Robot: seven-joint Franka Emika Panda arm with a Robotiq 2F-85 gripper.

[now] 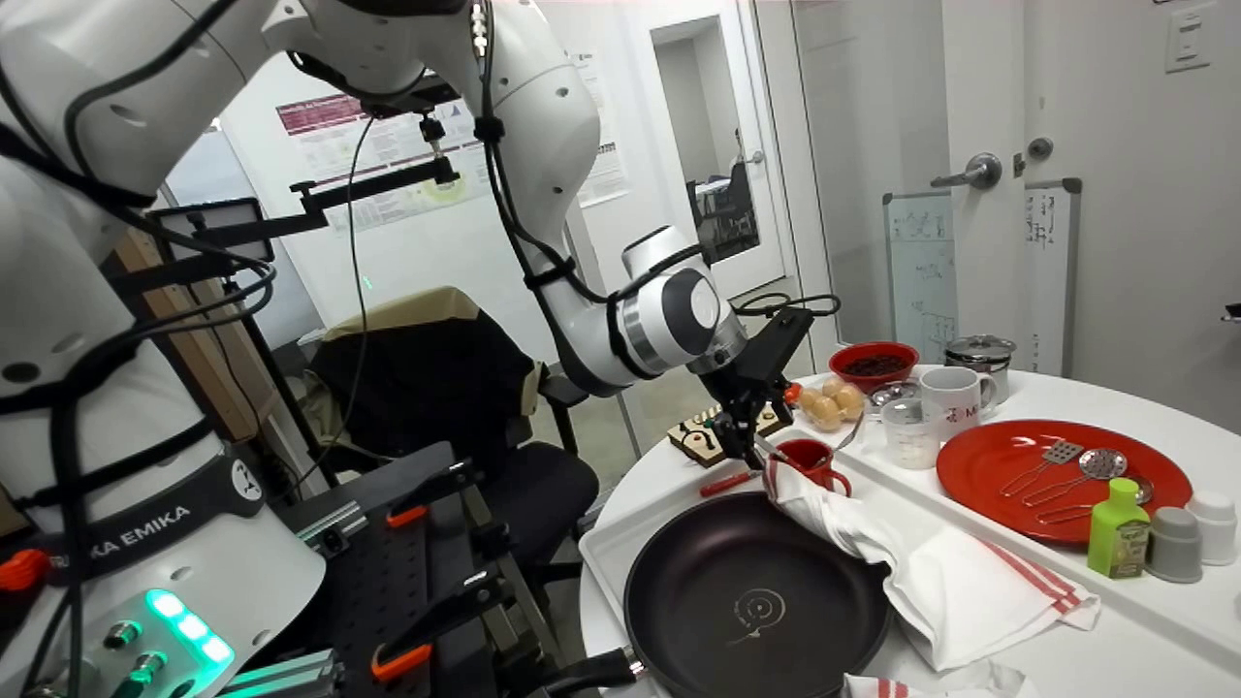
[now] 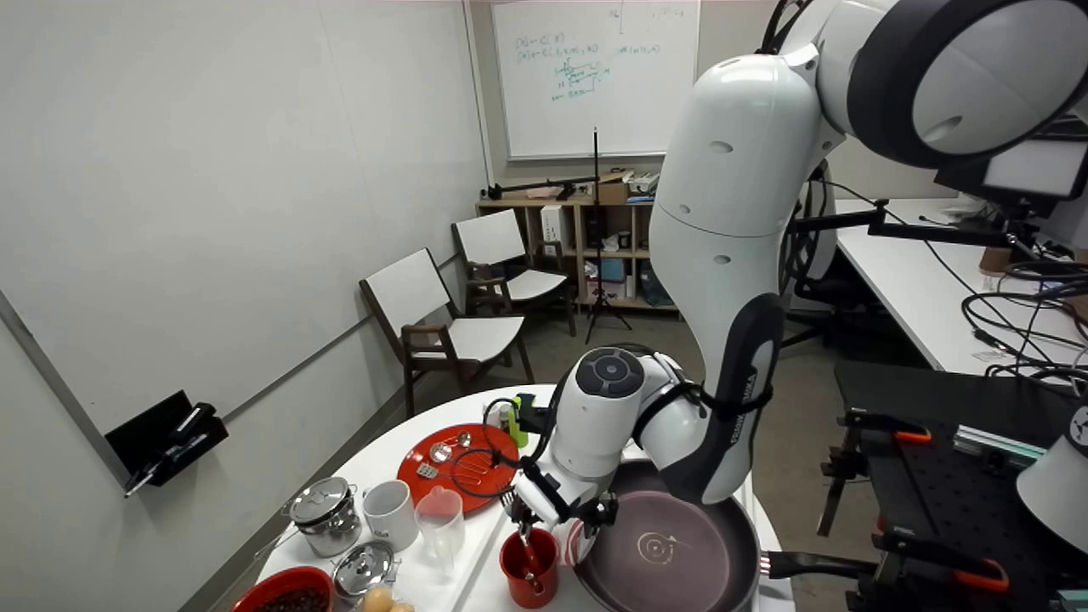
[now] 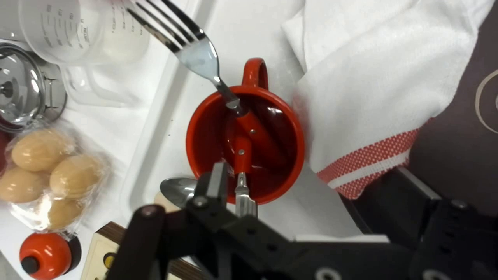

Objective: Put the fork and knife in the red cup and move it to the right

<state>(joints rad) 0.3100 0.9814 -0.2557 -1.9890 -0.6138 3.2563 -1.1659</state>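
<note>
Red-handled metal fork (image 3: 210,66) and red-handled metal knife (image 3: 242,165) are leaning in the round glossy red cup (image 3: 210,136), jaws standing spread, rightward move apparently remaining.

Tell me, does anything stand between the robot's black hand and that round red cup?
Partly: the silvery, red-handled knife pokes out of the cup toward the open hand. A white cloth with red stripes lies close beside the cup and might get caught. The metal fork leans out the other side.
</note>
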